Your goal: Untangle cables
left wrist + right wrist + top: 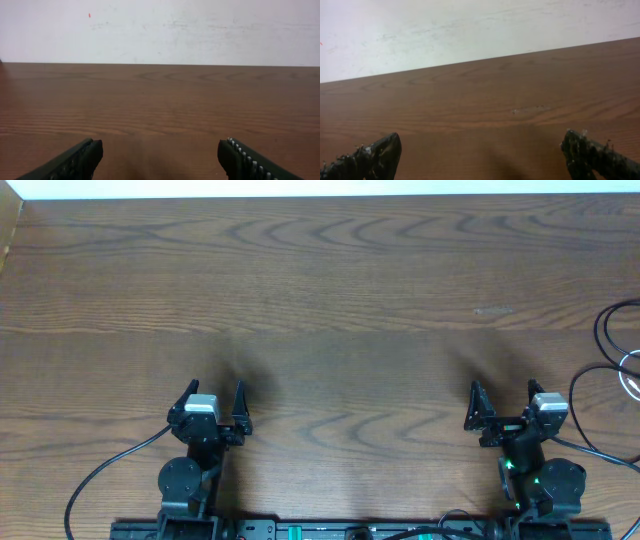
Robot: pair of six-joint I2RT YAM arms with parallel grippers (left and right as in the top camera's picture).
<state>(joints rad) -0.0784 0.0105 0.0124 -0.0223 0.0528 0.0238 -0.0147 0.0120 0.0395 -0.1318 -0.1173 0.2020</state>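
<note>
The left gripper [213, 390] and right gripper [503, 390] sit near the front edge of the bench [320, 280]. Both have jaws spread wide and hold nothing. The cables [599, 330] lie looped at the right edge.

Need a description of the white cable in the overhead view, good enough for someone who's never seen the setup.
Take the wooden table and go to its right edge, beyond the right gripper. Thin black cables loop in from outside the frame there. The white cable is the short pale arc among them, the only cord that isn't black.
</note>
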